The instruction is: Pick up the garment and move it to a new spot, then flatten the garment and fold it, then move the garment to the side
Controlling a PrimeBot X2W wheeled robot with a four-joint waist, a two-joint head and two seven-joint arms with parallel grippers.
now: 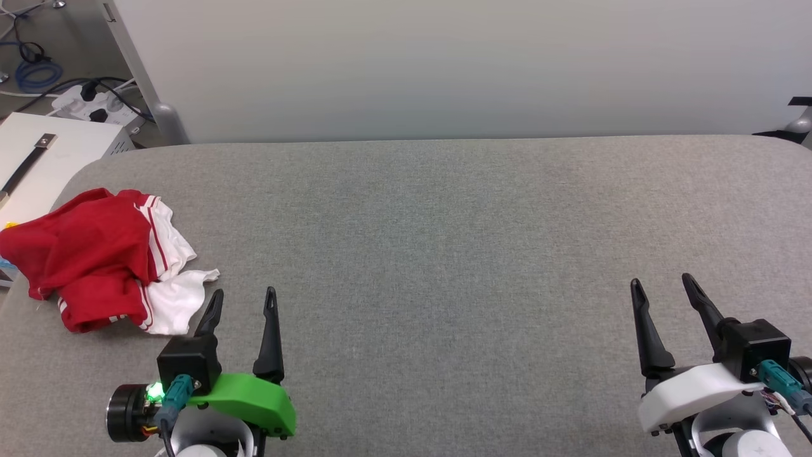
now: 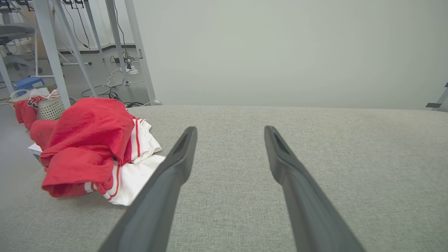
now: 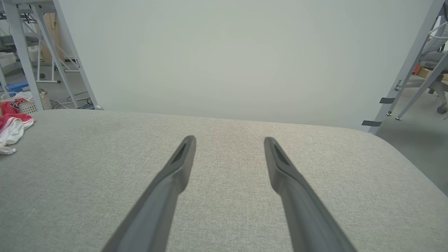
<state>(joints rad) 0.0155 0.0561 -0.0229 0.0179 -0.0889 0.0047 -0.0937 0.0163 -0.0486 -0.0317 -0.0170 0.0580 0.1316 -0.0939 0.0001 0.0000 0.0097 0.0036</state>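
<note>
Though crumpled, garment (image 1: 95, 254) beside left jaws

Nothing can be read in any view. The garment (image 1: 95, 254) lies bunched on the tabletop (image 1: 444, 254) with plain red and white folds and striped trim outward, and no letters are legible on it. In the left wrist view, a red cloth (image 2: 23, 112) beside a woven basket (image 2: 50, 106) on the floor carries small dark, white-edged marks, too small and blurred to make out.
</note>
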